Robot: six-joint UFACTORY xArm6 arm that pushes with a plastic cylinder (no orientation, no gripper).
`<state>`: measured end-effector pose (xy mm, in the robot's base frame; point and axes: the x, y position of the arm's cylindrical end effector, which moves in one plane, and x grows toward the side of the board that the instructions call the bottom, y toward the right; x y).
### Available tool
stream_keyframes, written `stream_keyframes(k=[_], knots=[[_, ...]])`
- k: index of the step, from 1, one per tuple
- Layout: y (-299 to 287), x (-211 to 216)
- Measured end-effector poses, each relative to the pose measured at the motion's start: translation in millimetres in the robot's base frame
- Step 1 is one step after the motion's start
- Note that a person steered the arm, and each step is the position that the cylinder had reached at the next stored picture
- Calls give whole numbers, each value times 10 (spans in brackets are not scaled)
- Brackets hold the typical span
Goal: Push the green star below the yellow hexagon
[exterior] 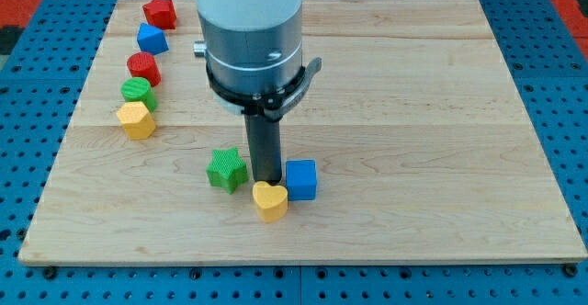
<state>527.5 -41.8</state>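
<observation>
Nearest the view's bottom edge I see a yellow heart block (270, 200) lying on the wooden board (413, 112), and just above it my tip (267, 182) comes down on the board, its very end partly hidden behind the heart's upper edge, so I cannot tell whether the two touch. My tool is a plain dark rod with nothing to open or close, and it holds nothing. Just to the view's right of my tip sits a blue cube (301, 179), close against the heart's upper right corner. To the view's left of my tip lies the green star (226, 169), very close to the rod, though I cannot tell if there is contact. Further up and well off to the view's left stands the yellow hexagon (136, 120), with the star well apart from it, lower and to the view's right. Above the hexagon a curved column of blocks climbs toward the top left corner: a green cylinder (137, 90) touching the hexagon, then a red cylinder (144, 68), a blue block (152, 39) and a red block (160, 13).
</observation>
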Motion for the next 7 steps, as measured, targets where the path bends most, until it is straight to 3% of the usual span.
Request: stream_keyframes(k=[2,4,6,7], knots=[[-711,-99],[-188,-255],[-804,-419],[-814,-351]])
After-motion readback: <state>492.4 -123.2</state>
